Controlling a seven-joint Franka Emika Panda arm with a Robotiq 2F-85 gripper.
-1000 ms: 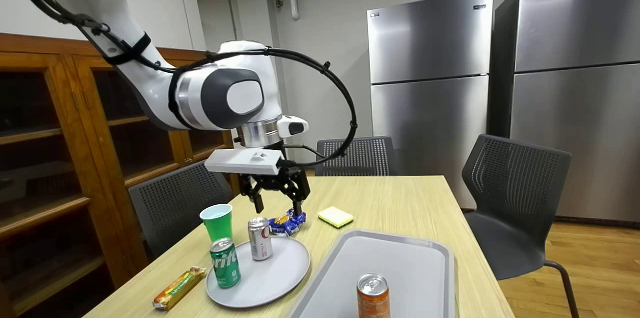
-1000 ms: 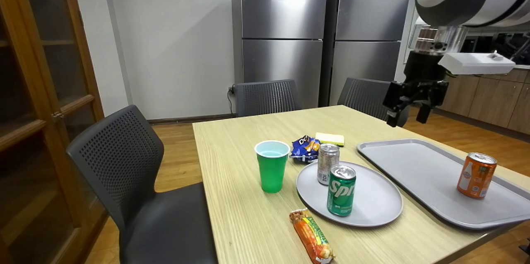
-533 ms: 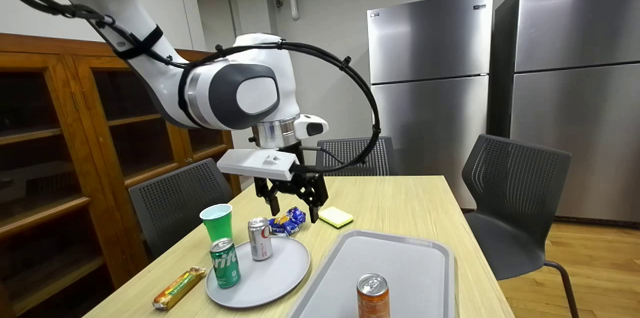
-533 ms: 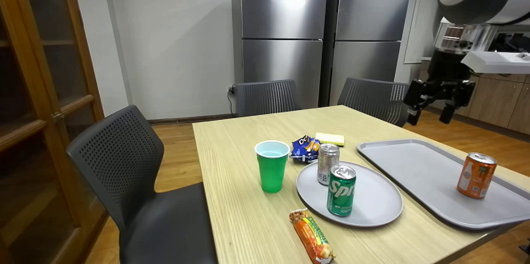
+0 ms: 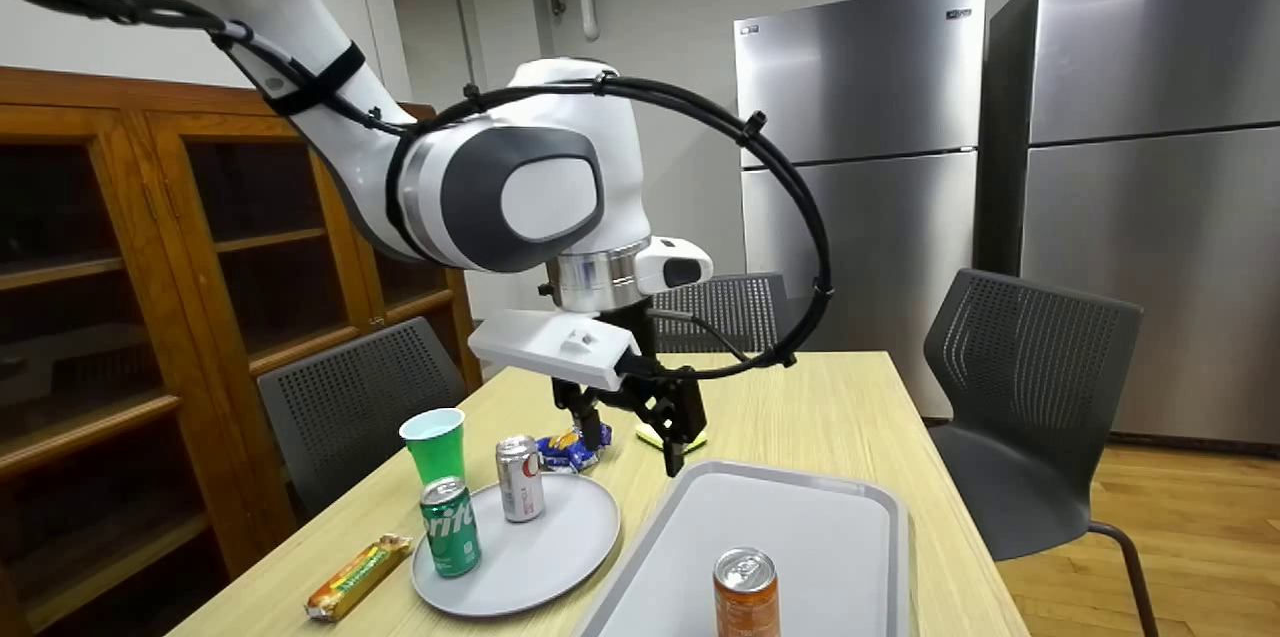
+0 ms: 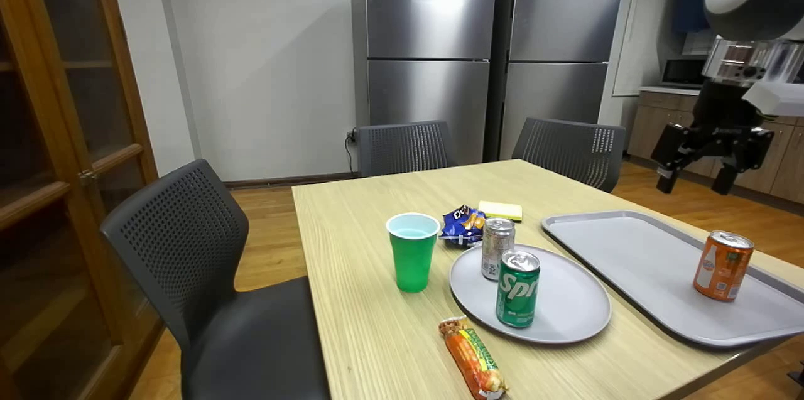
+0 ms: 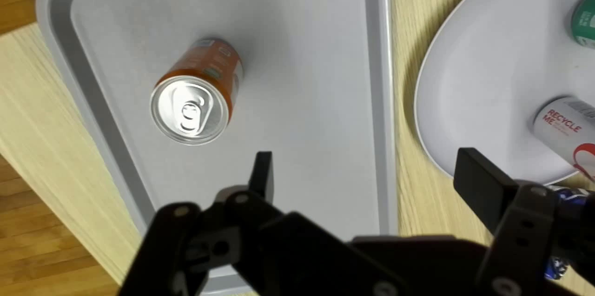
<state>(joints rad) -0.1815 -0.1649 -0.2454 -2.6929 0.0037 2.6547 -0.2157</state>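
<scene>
Shifted rightward since the earlier frames in both exterior views, the white robot arm [image 5: 500, 187] now spans the upper left to the middle in an exterior view. Pale counter [image 6: 364, 211] fills much of the lower part of both exterior views. At lower right in an exterior view lies a gray tray [image 6: 634, 243], with a round gray plate [image 6: 568, 299] just left of it. The jaws hang above counter height, spread wide with nothing between them; in the wrist view they enter from the bottom edge. A green cup [image 6: 412, 255] stands near the plate. An orange can [image 6: 723, 266] stands upright on the tray, clear of the jaws, left of center in the wrist view. Upright on the plate are a green can [image 6: 518, 290] and a silver can [image 6: 496, 240]. Around the plate lie a crumpled blue snack bag [image 6: 463, 225], a wrapped snack bar [image 6: 472, 359] at bottom center and, beyond the bag, a yellow sponge [image 6: 500, 210].
</scene>
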